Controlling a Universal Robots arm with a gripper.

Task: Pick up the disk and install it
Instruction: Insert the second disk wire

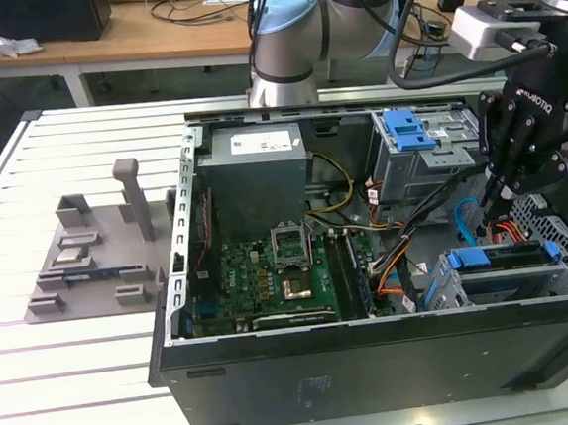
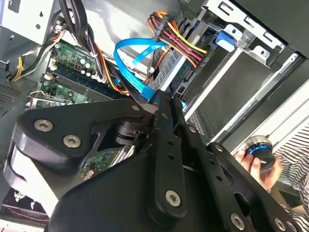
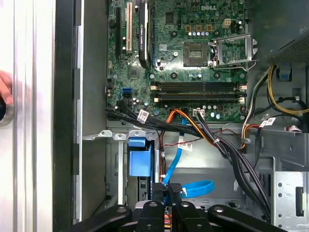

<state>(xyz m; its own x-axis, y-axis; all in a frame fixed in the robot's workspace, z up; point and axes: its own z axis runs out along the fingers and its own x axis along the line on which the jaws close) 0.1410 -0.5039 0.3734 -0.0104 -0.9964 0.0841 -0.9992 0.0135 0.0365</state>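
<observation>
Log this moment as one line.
gripper: shut, inside case | nearest: blue cable | disk: in drive bay, not held

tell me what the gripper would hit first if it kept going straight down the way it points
Probably the looped blue flat cable just past the gripper; the depth is hard to judge.

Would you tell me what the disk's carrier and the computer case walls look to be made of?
The disk sits in a bright blue carrier, likely moulded plastic with a uniform matte colour. The case wall looks like dark painted sheet metal, flat with folded edges.
</observation>
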